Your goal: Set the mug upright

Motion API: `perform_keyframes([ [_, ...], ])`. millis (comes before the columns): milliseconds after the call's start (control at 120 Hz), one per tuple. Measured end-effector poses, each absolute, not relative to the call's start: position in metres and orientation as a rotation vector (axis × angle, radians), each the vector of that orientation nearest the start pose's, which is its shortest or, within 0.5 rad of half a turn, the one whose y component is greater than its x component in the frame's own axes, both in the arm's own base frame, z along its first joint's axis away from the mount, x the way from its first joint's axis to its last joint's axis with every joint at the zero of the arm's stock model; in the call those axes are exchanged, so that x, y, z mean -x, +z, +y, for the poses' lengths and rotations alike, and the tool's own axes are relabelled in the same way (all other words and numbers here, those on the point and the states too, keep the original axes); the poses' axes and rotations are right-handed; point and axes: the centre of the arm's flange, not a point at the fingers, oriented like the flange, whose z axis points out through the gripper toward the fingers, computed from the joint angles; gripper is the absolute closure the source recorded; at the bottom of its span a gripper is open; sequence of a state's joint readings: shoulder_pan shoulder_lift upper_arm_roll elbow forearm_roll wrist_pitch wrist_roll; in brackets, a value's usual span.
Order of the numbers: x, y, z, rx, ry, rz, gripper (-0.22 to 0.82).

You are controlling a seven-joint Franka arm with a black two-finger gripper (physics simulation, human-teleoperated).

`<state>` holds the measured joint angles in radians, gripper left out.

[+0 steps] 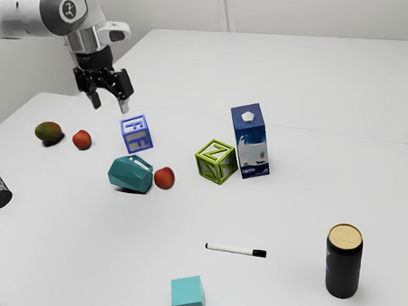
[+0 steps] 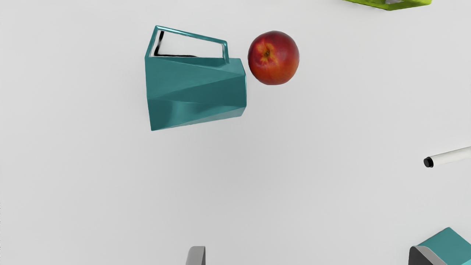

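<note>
Teal mug lies on its side on the counter toward the exterior view's left, just beside a red fruit, with the tool raised above, released, its jaws wide apart.

Blue block: "F"; green block: "N" or "Z".
</note>
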<state>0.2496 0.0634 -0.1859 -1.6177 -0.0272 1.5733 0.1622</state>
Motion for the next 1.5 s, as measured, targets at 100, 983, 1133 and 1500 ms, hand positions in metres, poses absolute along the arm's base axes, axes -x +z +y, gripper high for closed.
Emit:
perform_keyframes([
  [100,-0.579,0.561,0.043,3.190,0.076,0.164,0.00],
  [983,-0.611,0.342,0.208,3.741,0.254,-0.122,0.00],
  [1133,-0.610,0.328,0.215,3.757,0.248,-0.075,0.00],
  [1500,-0.600,0.300,0.193,3.856,0.276,0.018,0.03],
])
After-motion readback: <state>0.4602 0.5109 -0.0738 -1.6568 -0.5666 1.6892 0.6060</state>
